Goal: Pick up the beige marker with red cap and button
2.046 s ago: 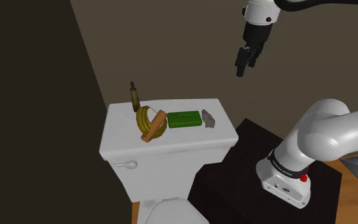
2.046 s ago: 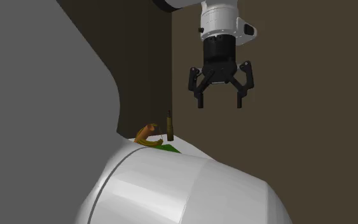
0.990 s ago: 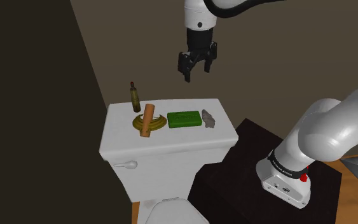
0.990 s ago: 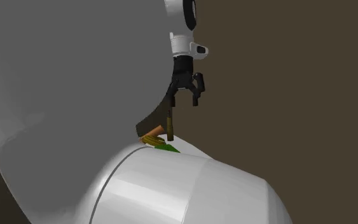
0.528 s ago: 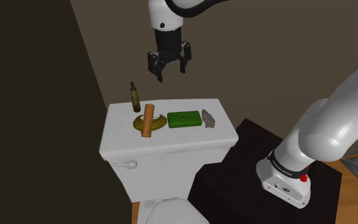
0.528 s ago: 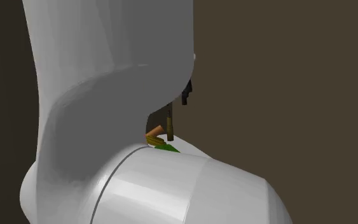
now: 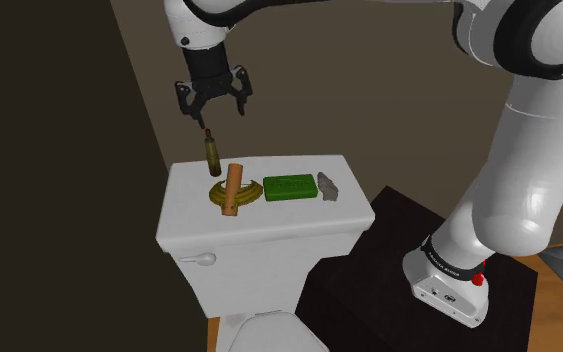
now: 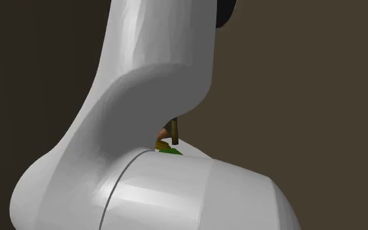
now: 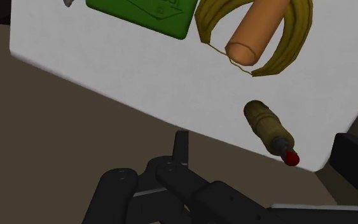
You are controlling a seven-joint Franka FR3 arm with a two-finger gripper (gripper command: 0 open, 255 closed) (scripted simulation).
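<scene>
Overhead, hand [image 7: 212, 107] hovers splayed above marker [image 7: 212, 157]

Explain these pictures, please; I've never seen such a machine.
It is a white robot arm with a black claw. One picture looks down from beside its stand, another sits so near that the arm blocks most of it, the third looks from the hand. On a white toilet tank lid lie a banana, an orange-brown cylinder, a green block and a grey thing; a brownish marker with a red tip stands upright. The claw is open above it, holding nothing.
</scene>
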